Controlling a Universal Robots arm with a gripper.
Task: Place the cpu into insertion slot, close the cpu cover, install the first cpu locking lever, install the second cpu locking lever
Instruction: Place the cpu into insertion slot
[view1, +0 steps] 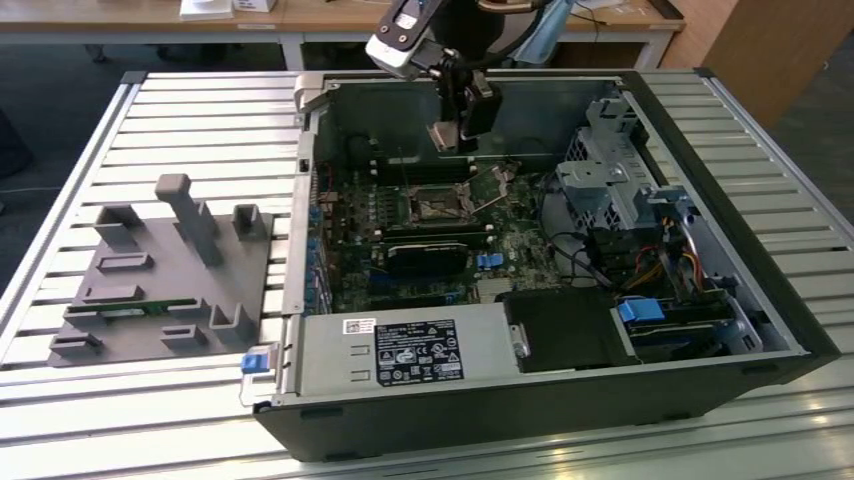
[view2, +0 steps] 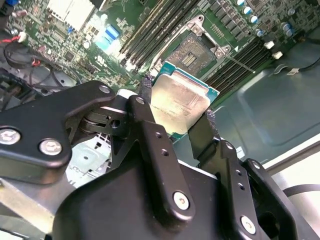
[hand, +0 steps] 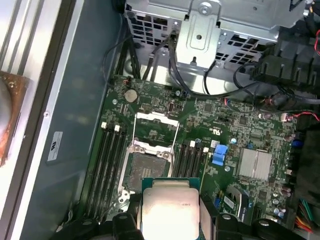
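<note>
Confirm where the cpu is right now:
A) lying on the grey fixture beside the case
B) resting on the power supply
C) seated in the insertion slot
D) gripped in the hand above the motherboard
D: the cpu is clamped in the hand above the motherboard, while the insertion slot is bare, with the cpu cover flipped open.

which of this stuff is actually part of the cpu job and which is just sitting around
Job in hand:
chip, held in the gripper
socket, bare
cover, swung open

Lying about:
grey holder block beside the case
power supply
drive cage
memory slots
</note>
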